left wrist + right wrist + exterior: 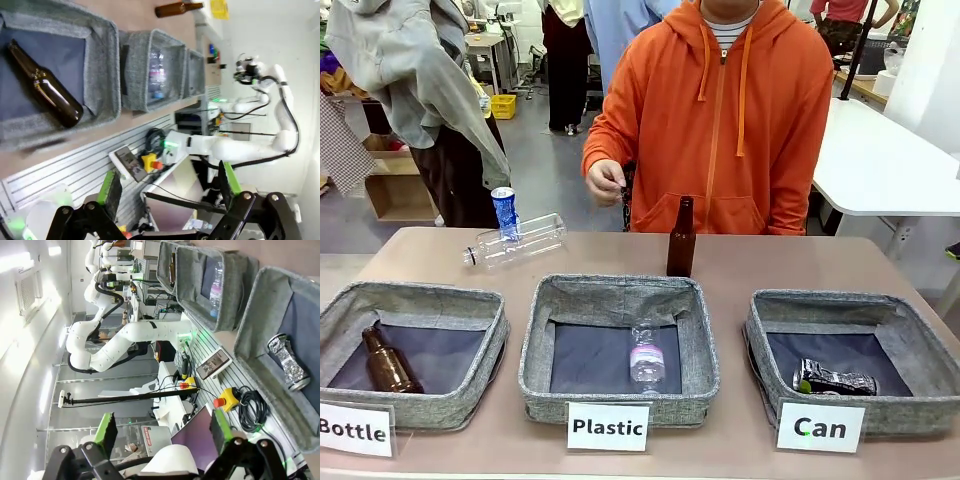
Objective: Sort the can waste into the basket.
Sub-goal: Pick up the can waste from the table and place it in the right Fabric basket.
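Along the near edge of the brown table (770, 262), three grey bins are lined up behind white signs. Back from that edge, the left fingers (110, 192) and the right fingers (106, 429) are spread wide, with nothing held between them. At the robot's right, the basket (905, 410) signed "Can" is seen with the dark can (835, 379) lying on its side inside. A plastic bottle (646, 358) lies in the middle bin (620, 290), a brown bottle (388, 364) in the left bin (420, 295). Farther back on the left, the blue can (504, 212) is stood upright just behind a clear bottle (525, 240) lying flat. A second brown bottle (681, 238) is stood upright behind the middle bin. At the far side a person (720, 120) in an orange hoodie is seen, one hand (605, 182) held loosely closed.
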Robot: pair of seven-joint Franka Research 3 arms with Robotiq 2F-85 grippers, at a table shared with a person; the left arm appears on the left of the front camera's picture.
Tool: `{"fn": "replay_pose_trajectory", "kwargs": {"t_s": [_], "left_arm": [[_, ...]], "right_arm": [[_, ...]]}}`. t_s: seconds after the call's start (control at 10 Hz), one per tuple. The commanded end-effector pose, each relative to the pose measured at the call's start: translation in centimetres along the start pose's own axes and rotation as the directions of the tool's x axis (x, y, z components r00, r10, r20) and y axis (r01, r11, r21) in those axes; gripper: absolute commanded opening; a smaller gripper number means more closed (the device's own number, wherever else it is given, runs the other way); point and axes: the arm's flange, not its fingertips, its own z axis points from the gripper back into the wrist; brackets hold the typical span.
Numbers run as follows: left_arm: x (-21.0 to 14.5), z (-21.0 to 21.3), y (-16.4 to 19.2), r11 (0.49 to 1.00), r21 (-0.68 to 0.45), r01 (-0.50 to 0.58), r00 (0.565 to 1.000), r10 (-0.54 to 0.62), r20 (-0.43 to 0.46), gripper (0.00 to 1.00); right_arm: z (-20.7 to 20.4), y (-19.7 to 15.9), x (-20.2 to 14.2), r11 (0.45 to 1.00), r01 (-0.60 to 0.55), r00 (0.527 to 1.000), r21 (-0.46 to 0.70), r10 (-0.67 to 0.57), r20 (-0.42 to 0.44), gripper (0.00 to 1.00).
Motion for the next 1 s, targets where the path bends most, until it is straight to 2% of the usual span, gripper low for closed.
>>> {"fn": "replay_pose_trajectory", "kwargs": {"t_s": [0.0, 0.2, 0.5, 0.6, 0.8, 0.9], "left_arm": [[5.4, -3.2, -2.8, 0.989, 0.140, 0.044, 0.998, -0.037, -0.047, 1.00], [11.1, -7.3, -3.8, 0.974, 0.194, 0.115, 0.993, -0.113, -0.022, 1.00], [19.1, -12.2, -2.4, 0.958, 0.209, 0.196, 0.978, -0.205, 0.023, 1.00], [21.6, -13.1, -1.4, 0.959, 0.218, 0.184, 0.977, -0.203, 0.067, 1.00], [26.1, -14.3, 0.3, 0.960, 0.255, 0.115, 0.957, -0.176, 0.230, 1.00], [27.3, -14.8, 1.1, 0.950, 0.296, 0.099, 0.946, -0.182, 0.268, 1.00]], "right_arm": [[-0.3, -0.2, -0.3, 1.000, -0.021, 1.000, -0.010, 0.021, 0.006, 1.00], [-0.3, -0.2, -0.3, 1.000, -0.021, 1.000, -0.010, 0.021, 0.006, 1.00], [-0.3, -0.2, -0.3, 1.000, -0.021, 1.000, -0.010, 0.021, 0.006, 1.00], [-0.3, -0.2, -0.3, 1.000, -0.021, 1.000, -0.010, 0.021, 0.006, 1.00], [-0.3, -0.2, -0.3, 1.000, -0.021, 1.000, -0.010, 0.021, 0.006, 1.00], [-0.3, -0.2, -0.3, 1.000, -0.021, 1.000, -0.010, 0.021, 0.006, 1.00]]}}
